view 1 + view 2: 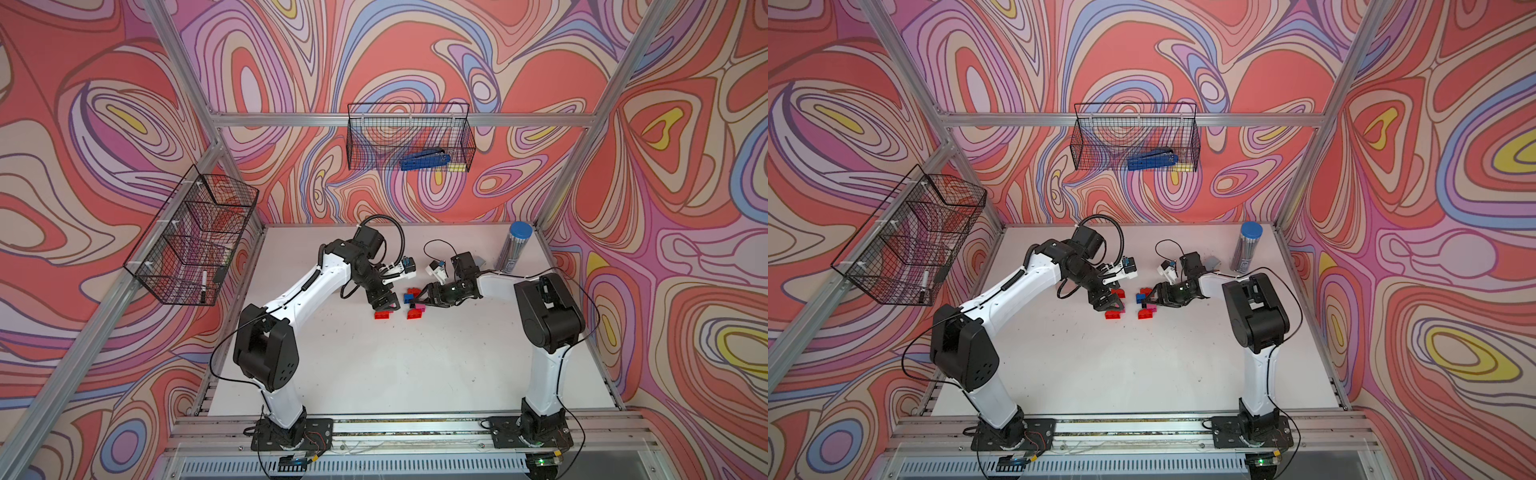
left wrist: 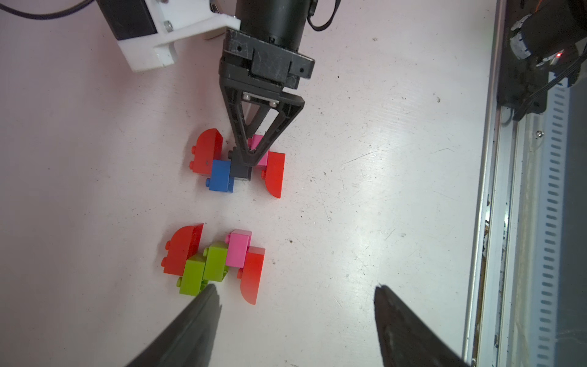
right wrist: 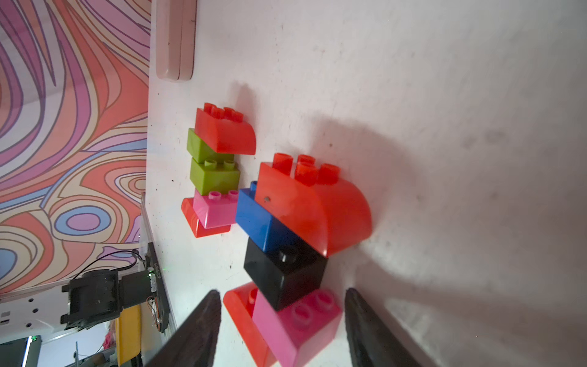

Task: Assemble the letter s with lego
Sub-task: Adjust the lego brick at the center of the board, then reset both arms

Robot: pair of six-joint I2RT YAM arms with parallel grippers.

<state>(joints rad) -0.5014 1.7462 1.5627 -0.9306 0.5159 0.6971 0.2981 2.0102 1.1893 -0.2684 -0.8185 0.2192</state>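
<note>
Two lego rows lie side by side on the white table. One chain runs red, blue (image 2: 221, 174), black, pink, red (image 3: 317, 206). My right gripper (image 3: 282, 292) is open at its pink and black end, a finger on each side of the pink brick (image 3: 295, 321) with a gap at both sides. In both top views it reaches in from the right (image 1: 419, 297) (image 1: 1148, 297). The other chain runs red, lime green (image 2: 209, 260), green, pink, red (image 3: 214, 174). My left gripper (image 2: 295, 287) hangs open just beside it, holding nothing, and hides most of it in the top views (image 1: 384, 305).
A pink oblong case (image 3: 174, 41) lies further back on the table. A tall tube with a blue lid (image 1: 515, 245) stands at the back right. Wire baskets hang on the back wall (image 1: 409, 137) and left wall (image 1: 195, 237). A metal rail (image 2: 495, 190) edges the table.
</note>
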